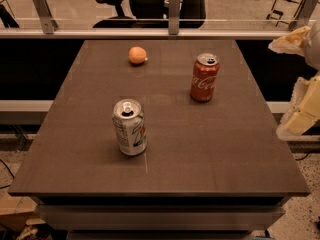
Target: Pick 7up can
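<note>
Approach step: nothing grasped. 7up can (129,127) stands upright on the desk (215,154), front-left of centre, well apart from the red cola can (204,77). Pincer (299,115) hangs off the desk's right edge, cut by the frame, but it's wide apart. Next: reach left, straddle the can.

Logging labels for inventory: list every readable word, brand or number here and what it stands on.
"Coca-Cola": white script on the red cylindrical metal can on the dark brown table.
Silvery-white and pale green metal can: print and red mark too blurred to read.
Cream hand, off the table's right edge: no text visible.
</note>
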You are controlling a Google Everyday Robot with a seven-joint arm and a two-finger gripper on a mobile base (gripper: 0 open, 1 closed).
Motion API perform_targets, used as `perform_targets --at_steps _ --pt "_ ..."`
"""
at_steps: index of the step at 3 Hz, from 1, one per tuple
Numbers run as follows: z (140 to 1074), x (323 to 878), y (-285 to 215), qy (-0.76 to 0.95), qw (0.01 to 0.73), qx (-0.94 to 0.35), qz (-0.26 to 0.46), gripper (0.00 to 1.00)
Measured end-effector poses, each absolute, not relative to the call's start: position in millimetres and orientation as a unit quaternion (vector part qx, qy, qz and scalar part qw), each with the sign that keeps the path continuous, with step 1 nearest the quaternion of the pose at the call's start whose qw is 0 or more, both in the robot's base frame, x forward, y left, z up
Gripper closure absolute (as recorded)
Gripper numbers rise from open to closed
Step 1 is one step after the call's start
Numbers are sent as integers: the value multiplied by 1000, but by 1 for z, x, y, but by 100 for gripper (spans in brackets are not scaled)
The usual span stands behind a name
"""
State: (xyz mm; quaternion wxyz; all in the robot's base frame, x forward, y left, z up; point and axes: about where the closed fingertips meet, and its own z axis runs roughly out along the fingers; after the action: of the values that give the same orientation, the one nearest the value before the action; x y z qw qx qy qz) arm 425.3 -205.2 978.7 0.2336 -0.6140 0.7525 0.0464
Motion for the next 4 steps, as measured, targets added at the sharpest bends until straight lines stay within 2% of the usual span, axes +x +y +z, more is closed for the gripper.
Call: perform_targets --at_steps 3,4 --pt "967 396 -177 729 310 -584 179 0" --pt "956 391 -163 727 320 -574 198 0"
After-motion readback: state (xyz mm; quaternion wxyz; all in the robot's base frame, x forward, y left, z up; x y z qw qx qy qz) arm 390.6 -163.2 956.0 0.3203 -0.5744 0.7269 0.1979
